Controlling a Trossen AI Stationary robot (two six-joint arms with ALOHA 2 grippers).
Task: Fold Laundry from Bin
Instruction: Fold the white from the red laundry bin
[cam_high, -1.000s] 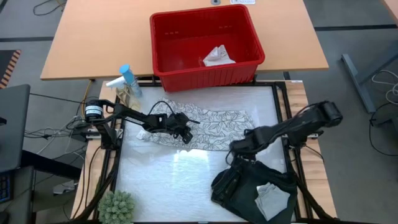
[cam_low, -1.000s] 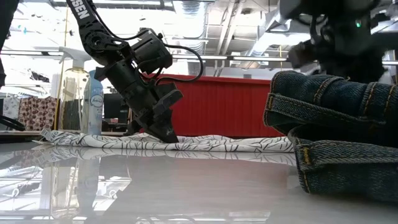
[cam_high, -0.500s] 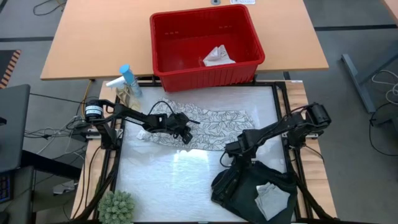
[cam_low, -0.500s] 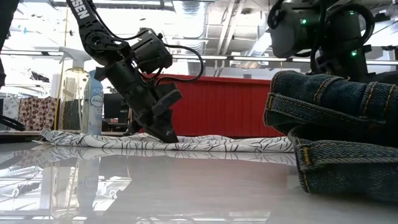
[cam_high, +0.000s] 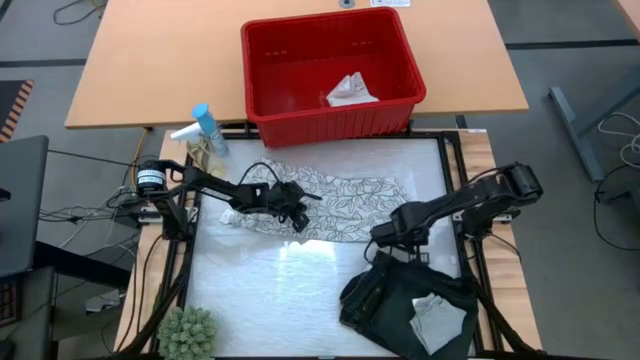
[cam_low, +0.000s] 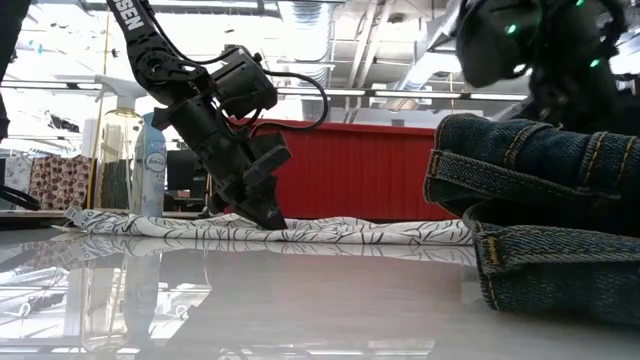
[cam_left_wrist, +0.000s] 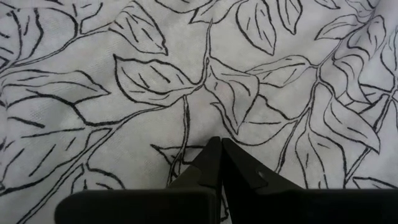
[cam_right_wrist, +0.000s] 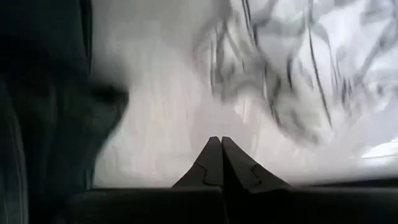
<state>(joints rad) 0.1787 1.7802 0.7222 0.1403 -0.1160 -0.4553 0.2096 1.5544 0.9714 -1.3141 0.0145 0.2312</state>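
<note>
**Leaf cloth between our two grippers, right side unpinned**

We see the white-grey leaf-patterned cloth (cam_high: 325, 203) lying flat on the bench (cam_high: 290, 290), its long axis running across the work area from the left arm's side toward the right arm's. Our left gripper (cam_high: 298, 220) is pressed together and bears down on the cloth near its front edge, left of the cloth's middle; the left wrist view shows the closed tips against the leaf print, though we cannot tell whether a fold of fabric is actually pinched between them. Our right gripper (cam_high: 383, 236) is also pressed together, holding nothing, and sits just off the cloth's right front corner, so the cloth lies to its left and slightly away from us. We judge the right arm to be the nearer one for that free end.

The dark blackish-green garment (cam_high: 405, 300) lies bunched at the front right, just beside the right gripper, with a small whitish cloth (cam_high: 437, 318) on it. Another pale piece (cam_high: 351, 90) rests in the red bin (cam_high: 262, 60) behind the bench.

In the low view the garment blocks the right gripper's tips. The right wrist view is smeared, so the cloth's edge there is hard to make out.
</note>
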